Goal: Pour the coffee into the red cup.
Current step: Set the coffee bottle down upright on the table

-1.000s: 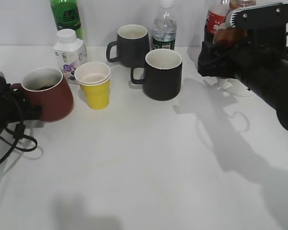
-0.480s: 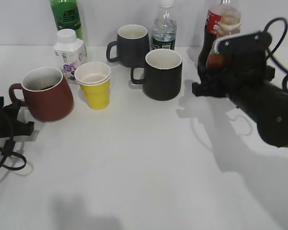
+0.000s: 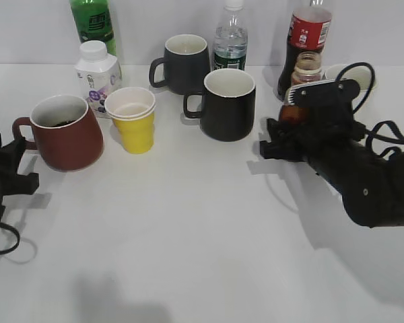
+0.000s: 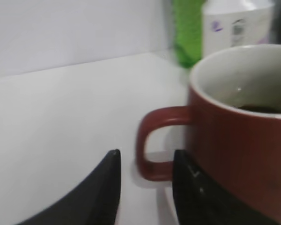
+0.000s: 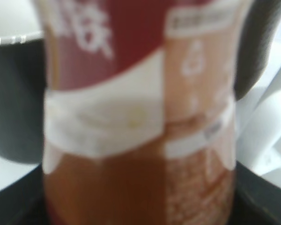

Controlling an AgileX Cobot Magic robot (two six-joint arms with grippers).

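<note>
The red cup (image 3: 64, 134) stands at the left with dark liquid inside; the left wrist view shows it close up (image 4: 239, 136). My left gripper (image 3: 21, 163) is open and empty, just left of the cup's handle (image 4: 154, 140), with its tips (image 4: 147, 161) short of the loop. My right gripper (image 3: 286, 128) is shut on the coffee bottle (image 3: 307, 67), holding it upright low over the table at the right. The bottle's brown-and-white label (image 5: 140, 117) fills the right wrist view. The bottle's base is hidden by the gripper.
Two black mugs (image 3: 229, 104) (image 3: 185, 62) stand mid-table and two stacked yellow paper cups (image 3: 133, 121) stand beside the red cup. A white milk bottle (image 3: 97, 74), green bottle (image 3: 92, 23), water bottle (image 3: 230, 40) and cola bottle (image 3: 308, 37) line the back. A white cup (image 3: 343, 70) is behind my right arm.
My right arm has come down with the coffee bottle from high at the back right to low over the table. My left gripper has drawn back from the red cup's handle.
</note>
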